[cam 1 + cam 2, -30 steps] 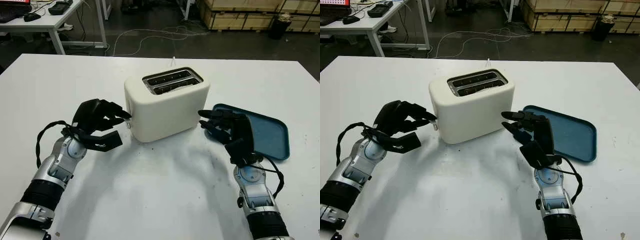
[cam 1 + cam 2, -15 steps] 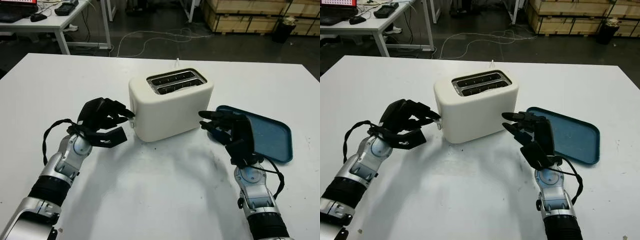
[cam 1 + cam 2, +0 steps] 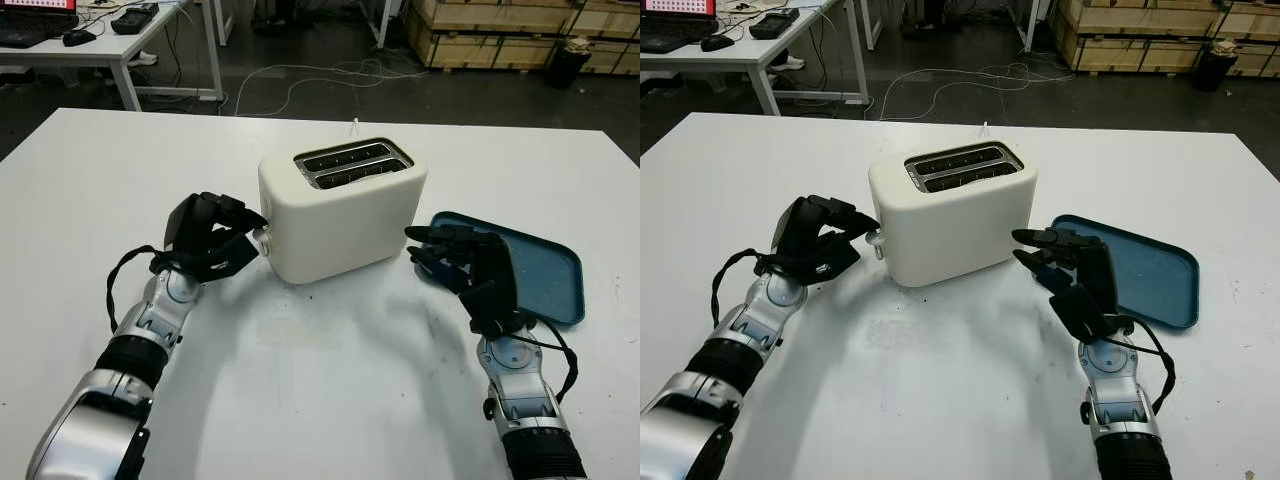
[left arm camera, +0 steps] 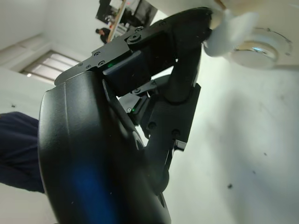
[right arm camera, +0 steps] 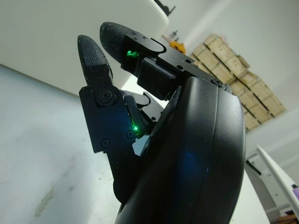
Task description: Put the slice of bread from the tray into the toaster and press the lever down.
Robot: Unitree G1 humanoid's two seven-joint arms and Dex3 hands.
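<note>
Workshop or lab, wooden crates (image 3: 500,30), floor cables (image 3: 300,80), workbench (image 3: 90,45)

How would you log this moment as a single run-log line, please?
left hand: on toaster lever | right hand: open, beside toaster | tray: no bread visible

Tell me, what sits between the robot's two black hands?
The white toaster stands between the left hand, at its lever end, and the open right hand beside the blue tray, in both eye views.
</note>
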